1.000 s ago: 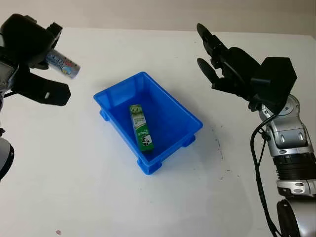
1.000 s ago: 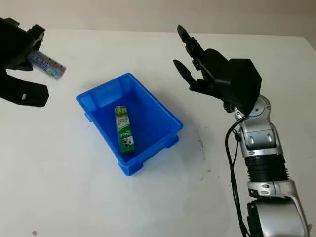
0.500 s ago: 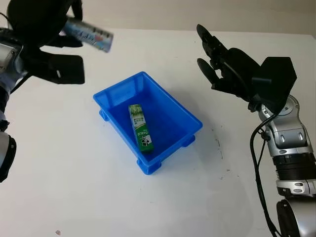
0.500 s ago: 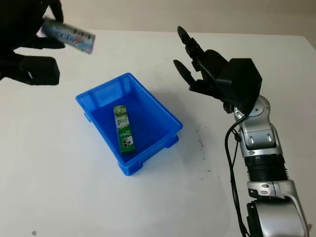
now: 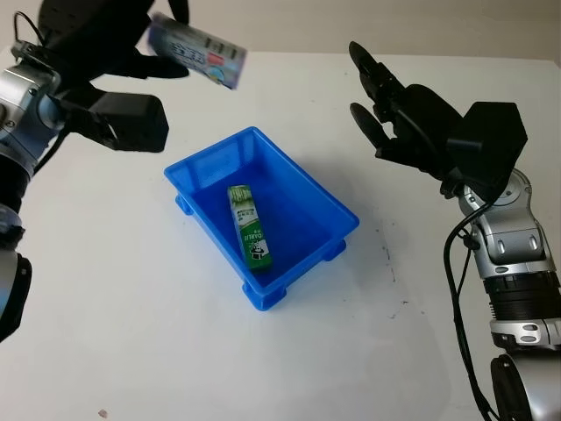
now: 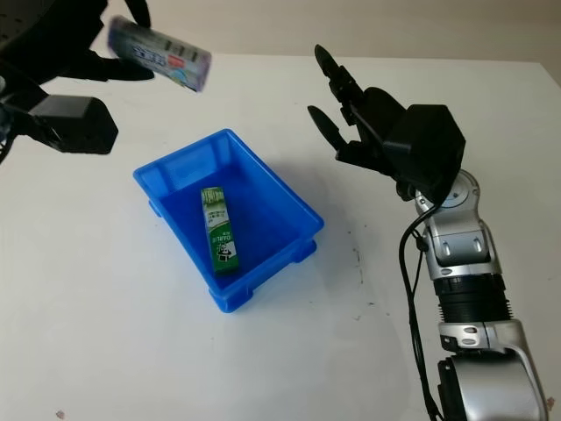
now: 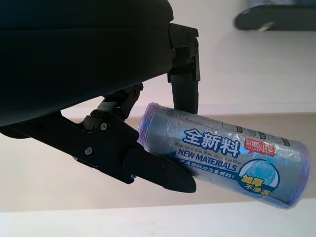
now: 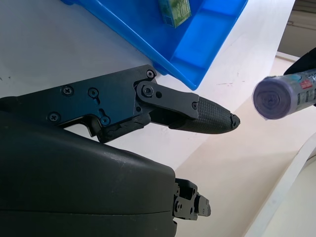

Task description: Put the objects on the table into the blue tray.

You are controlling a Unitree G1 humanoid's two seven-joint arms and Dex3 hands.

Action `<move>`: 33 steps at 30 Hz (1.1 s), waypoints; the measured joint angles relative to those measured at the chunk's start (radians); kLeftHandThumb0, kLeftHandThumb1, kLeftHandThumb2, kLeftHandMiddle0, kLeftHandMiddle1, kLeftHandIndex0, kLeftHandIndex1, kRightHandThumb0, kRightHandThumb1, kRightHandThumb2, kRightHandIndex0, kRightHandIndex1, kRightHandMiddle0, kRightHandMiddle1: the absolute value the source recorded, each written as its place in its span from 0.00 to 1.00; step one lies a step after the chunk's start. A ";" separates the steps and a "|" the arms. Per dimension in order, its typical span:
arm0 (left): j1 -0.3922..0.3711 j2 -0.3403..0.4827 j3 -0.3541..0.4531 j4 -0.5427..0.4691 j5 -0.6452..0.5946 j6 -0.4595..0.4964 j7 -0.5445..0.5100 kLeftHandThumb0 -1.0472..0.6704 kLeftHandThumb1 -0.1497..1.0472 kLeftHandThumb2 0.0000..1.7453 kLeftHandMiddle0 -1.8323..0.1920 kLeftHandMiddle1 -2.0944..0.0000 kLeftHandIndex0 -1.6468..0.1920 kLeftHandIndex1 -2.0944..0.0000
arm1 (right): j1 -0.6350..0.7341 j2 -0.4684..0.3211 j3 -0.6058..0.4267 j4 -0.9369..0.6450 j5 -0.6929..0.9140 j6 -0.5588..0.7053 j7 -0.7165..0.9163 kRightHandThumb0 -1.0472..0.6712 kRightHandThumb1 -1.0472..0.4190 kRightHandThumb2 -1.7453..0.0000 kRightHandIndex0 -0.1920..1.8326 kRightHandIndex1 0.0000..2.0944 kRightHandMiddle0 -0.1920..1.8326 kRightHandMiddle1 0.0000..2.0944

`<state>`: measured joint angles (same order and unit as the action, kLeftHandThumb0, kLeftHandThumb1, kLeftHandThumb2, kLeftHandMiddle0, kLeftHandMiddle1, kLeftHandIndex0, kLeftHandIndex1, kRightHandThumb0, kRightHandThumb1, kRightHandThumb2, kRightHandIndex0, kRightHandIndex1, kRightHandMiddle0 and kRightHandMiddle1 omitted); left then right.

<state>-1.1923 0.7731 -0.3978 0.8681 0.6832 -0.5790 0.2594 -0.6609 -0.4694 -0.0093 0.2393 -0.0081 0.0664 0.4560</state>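
The blue tray [image 5: 193, 172] sits mid-table with a green carton [image 5: 250, 226] lying inside it. My left hand [image 5: 131, 44] is raised at the far left, above and beyond the tray's far corner, shut on a bluish-grey roll with printed label [image 5: 197, 53]. The roll [image 7: 227, 155] is pinched between the fingers [image 7: 148, 165] in the left wrist view. My right hand [image 5: 386, 101] hangs open in the air to the right of the tray, holding nothing. The roll [image 8: 286, 94] and the tray's wall [image 8: 197, 44] also appear in the right wrist view.
The white table [image 5: 131, 333] spreads around the tray. Small dark marks [image 5: 386, 254] dot the surface right of the tray. A tiny speck [image 5: 102, 411] lies near the front left edge.
My left hand has lifted the roll and carried it rightward, from far left of the tray to above its far corner. The right hand has not moved.
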 measured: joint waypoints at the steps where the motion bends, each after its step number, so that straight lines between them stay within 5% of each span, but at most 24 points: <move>1: 0.012 0.000 0.008 -0.015 -0.006 -0.018 -0.010 0.38 1.00 0.19 0.58 0.00 0.76 0.00 | 0.000 0.000 0.000 0.000 0.000 0.000 0.000 0.21 0.00 0.63 0.00 0.00 0.00 0.01; 15: 0.254 -0.019 0.076 -0.299 -0.105 -0.114 -0.225 0.36 1.00 0.17 0.53 0.00 0.67 0.00 | -0.012 0.002 0.001 0.027 0.001 -0.007 0.001 0.20 0.00 0.63 0.00 0.00 0.00 0.01; 23: 0.383 -0.054 0.099 -0.457 -0.184 -0.069 -0.400 0.37 1.00 0.15 0.46 0.00 0.57 0.00 | -0.012 0.003 0.000 0.027 0.002 -0.010 0.000 0.20 0.00 0.63 0.00 0.00 0.00 0.01; 29: 0.426 -0.075 0.101 -0.495 -0.204 -0.064 -0.472 0.34 1.00 0.18 0.47 0.00 0.57 0.00 | -0.012 0.003 0.000 0.027 0.001 -0.010 -0.003 0.20 0.00 0.64 0.00 0.00 0.00 0.01; 33: 0.444 -0.081 0.102 -0.520 -0.215 -0.026 -0.546 0.30 1.00 0.20 0.61 0.00 0.74 0.00 | -0.012 0.003 0.000 0.027 0.001 -0.010 -0.004 0.20 0.00 0.63 0.00 0.00 0.00 0.02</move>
<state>-0.7485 0.6918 -0.2961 0.3476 0.4679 -0.6052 -0.2869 -0.6731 -0.4665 -0.0090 0.2665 -0.0073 0.0564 0.4520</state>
